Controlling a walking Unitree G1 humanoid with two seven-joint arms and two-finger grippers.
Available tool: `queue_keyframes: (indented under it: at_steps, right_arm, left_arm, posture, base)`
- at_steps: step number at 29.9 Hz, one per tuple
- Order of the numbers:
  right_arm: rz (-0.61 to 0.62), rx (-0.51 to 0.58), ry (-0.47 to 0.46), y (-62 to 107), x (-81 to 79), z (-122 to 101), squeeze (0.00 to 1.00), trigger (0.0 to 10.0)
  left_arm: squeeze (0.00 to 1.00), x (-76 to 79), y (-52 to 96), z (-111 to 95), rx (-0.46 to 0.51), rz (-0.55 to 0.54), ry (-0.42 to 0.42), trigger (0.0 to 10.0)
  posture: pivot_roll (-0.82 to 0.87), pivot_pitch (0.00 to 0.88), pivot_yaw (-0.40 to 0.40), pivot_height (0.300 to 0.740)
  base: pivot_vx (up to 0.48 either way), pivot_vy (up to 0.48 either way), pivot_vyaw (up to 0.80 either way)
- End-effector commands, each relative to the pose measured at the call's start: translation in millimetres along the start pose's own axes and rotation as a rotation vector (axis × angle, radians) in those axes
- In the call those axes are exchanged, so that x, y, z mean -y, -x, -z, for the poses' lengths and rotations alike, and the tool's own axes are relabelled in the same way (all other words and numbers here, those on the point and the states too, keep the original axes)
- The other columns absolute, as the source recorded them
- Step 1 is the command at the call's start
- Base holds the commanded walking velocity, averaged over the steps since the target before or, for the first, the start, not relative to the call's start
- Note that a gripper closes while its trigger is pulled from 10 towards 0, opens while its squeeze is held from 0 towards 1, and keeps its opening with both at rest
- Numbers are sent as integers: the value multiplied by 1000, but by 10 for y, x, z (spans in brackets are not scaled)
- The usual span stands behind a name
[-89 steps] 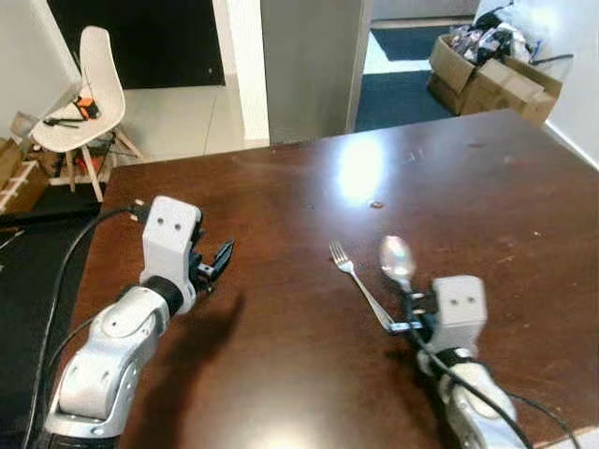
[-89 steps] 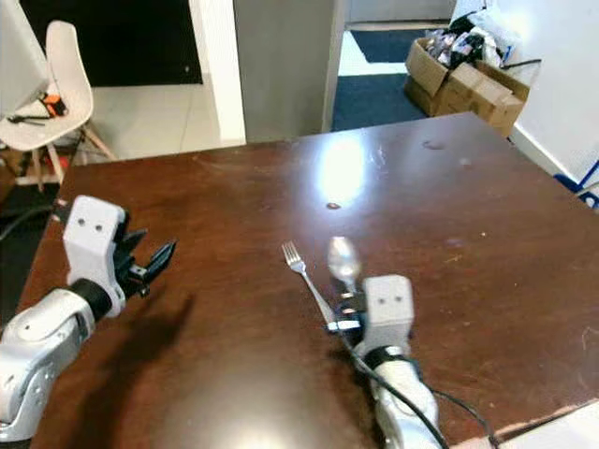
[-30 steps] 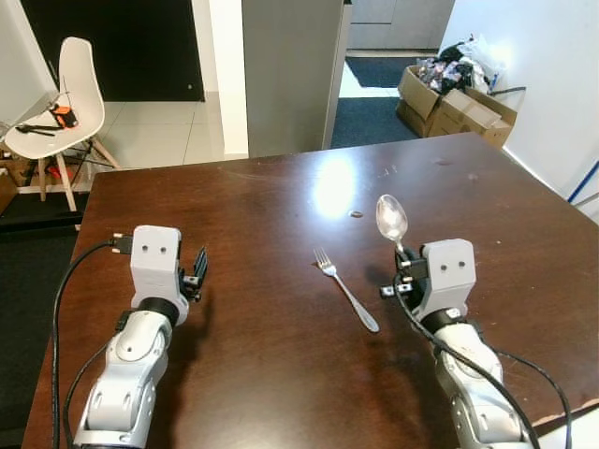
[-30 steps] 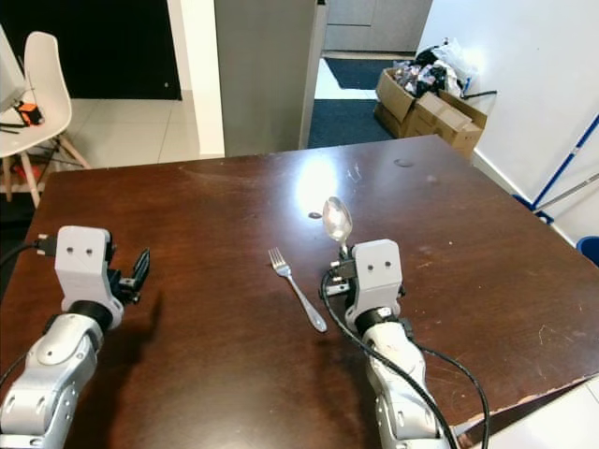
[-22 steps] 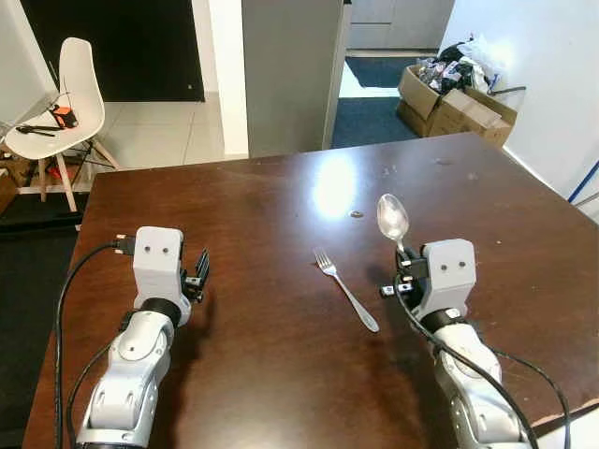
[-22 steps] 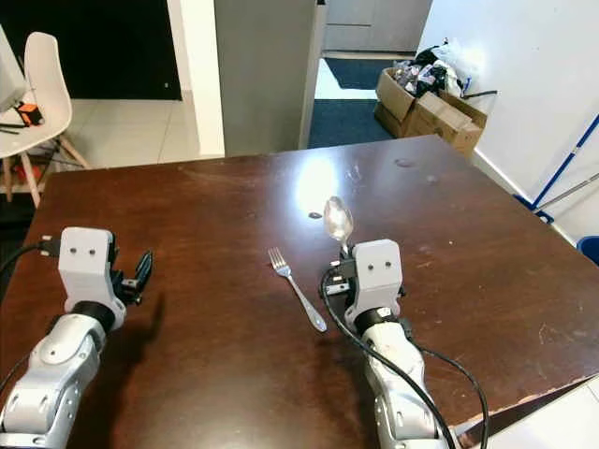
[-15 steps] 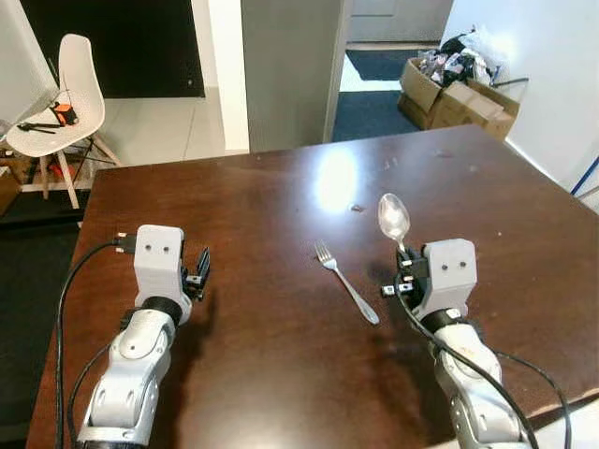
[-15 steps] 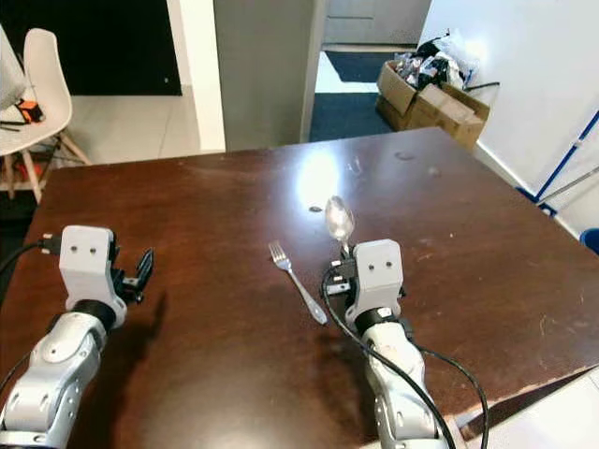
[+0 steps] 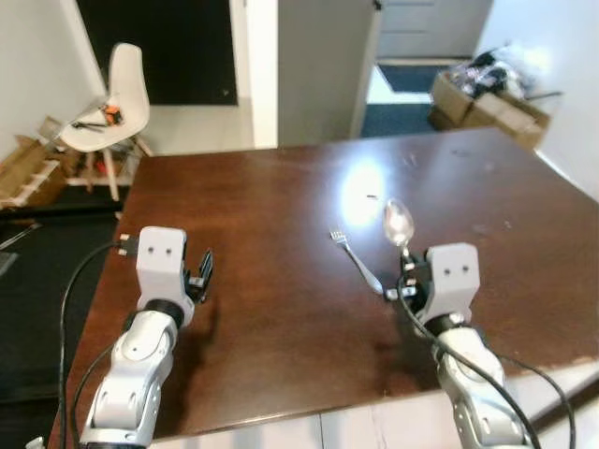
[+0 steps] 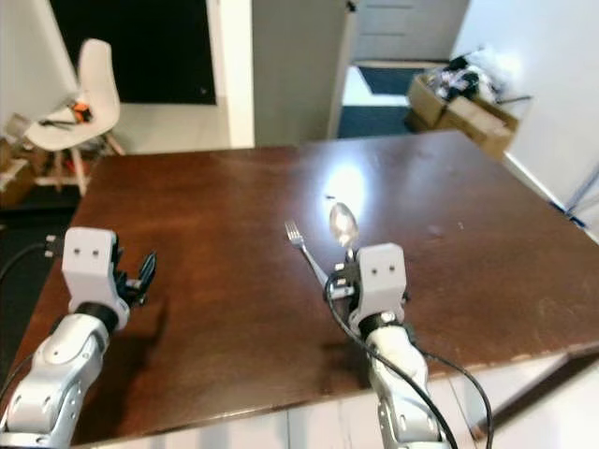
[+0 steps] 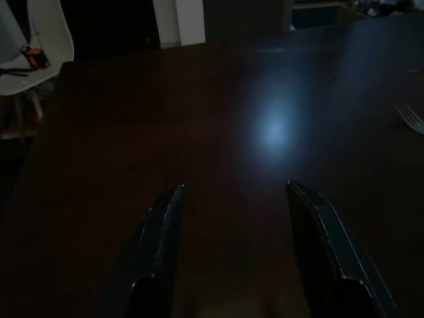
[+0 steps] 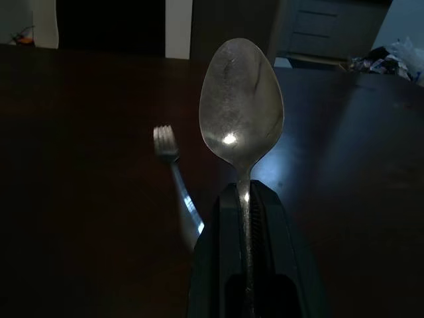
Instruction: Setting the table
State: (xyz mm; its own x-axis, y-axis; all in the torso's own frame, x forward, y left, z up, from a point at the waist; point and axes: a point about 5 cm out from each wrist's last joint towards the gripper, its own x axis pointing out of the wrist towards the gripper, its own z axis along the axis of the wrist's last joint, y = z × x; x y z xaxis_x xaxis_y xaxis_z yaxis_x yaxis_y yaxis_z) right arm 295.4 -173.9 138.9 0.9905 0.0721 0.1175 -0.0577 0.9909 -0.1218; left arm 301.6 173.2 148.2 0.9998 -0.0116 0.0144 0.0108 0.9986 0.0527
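The robot is backing away from the table (image 9: 281,309); right gripper (image 12: 244,218) jaws are still clamping the spoon (image 12: 241,106), the fork (image 9: 356,262) is lying placed, and left gripper (image 11: 232,218) jaws are gaping empty.

Silver spoon (image 12: 241,107) — dark-brown table (image 9: 281,206)

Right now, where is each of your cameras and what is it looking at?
Left eye and right eye views: on my head, looking down at the brown table, both arms showing.
Left wrist view: looks along the open left gripper over the table.
Right wrist view: looks along the right gripper, shut on the spoon.
All four views share the fork.
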Motion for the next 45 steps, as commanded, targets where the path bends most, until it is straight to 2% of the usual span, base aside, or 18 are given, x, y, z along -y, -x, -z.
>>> queue_keyframes:
  at_steps: [1,30,39,45]
  right_arm:
    - [-7,6,-9,3,-35,-4,0,10000]
    - [-5,0,-11,5,-40,16,0,10000]
    - [-4,1,-13,2,-46,17,0,10000]
    - [-2,-6,-31,9,-44,23,0,10000]
  left_arm:
    - [0,-34,16,28,-11,-10,-6,10000]
    - [0,-18,12,35,-15,-2,-3,10000]
    - [0,-11,11,32,-13,2,-5,10000]
    - [0,10,13,34,-15,11,-2,10000]
  posture:
    - [-69,0,73,740]
    - [-71,0,76,740]
    - [-73,0,79,740]
    - [-76,0,78,740]
  base:
    - [-296,0,0]
    - [-293,0,0]
    - [0,0,0]
    - [0,0,-533]
